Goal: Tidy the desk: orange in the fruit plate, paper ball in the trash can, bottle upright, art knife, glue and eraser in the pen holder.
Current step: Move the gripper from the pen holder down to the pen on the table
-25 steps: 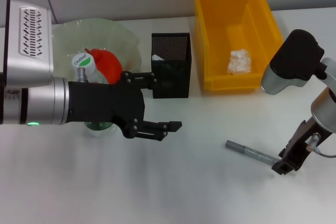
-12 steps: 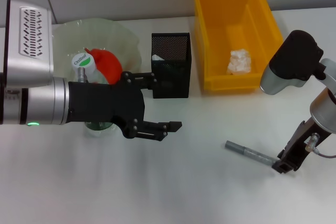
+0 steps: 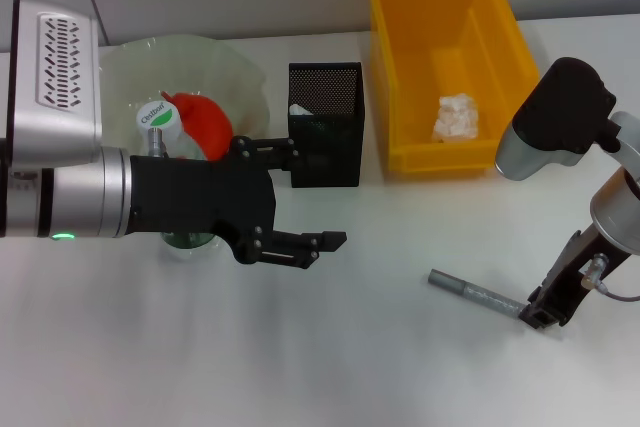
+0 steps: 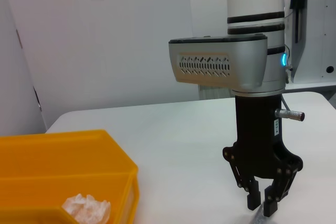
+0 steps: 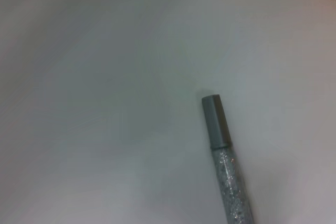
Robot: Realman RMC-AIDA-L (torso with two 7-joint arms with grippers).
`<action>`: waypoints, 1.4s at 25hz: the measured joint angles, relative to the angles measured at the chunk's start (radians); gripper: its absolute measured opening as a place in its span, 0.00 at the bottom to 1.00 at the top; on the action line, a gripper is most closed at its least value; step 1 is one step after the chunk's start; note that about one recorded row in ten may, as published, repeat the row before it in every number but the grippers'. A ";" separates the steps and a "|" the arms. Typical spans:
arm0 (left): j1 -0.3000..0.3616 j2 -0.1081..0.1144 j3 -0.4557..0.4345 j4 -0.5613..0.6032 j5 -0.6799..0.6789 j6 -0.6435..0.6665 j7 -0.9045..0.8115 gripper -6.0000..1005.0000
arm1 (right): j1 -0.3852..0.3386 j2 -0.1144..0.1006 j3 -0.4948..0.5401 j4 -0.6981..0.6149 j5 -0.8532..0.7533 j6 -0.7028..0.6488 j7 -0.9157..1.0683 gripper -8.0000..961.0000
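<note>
The grey art knife [image 3: 475, 293] lies flat on the white desk at the right front, and its capped end shows in the right wrist view [image 5: 216, 121]. My right gripper [image 3: 545, 312] points down at the knife's right end, its fingers [image 4: 254, 199] drawn close around it. The orange [image 3: 203, 119] rests in the pale green fruit plate [image 3: 225, 62]. The bottle [image 3: 160, 122] stands upright beside it. The paper ball [image 3: 457, 117] lies in the yellow trash can [image 3: 385, 67]. My left gripper [image 3: 318, 199] hovers open in front of the black mesh pen holder [image 3: 335, 137]. Glue and eraser are hidden.
Something white [image 3: 299, 109] shows inside the pen holder. The yellow bin's wall [image 4: 79, 153] and the paper ball [image 4: 86, 209] also appear in the left wrist view. My left arm covers the bottle's lower part and the plate's front.
The right gripper has shifted very slightly towards the knife's end, and the knife has barely moved. The left arm has stayed where it was.
</note>
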 joint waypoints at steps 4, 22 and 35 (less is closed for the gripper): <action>0.000 0.000 0.000 0.000 0.000 0.000 0.000 0.81 | 0.005 0.000 0.000 0.006 0.000 0.000 0.001 0.21; 0.003 0.000 0.000 -0.002 -0.001 -0.006 0.011 0.81 | 0.022 0.000 -0.010 0.037 0.000 0.002 0.005 0.16; 0.000 0.000 0.000 -0.015 -0.003 -0.011 0.022 0.81 | 0.022 0.001 -0.009 0.042 -0.005 0.005 0.008 0.14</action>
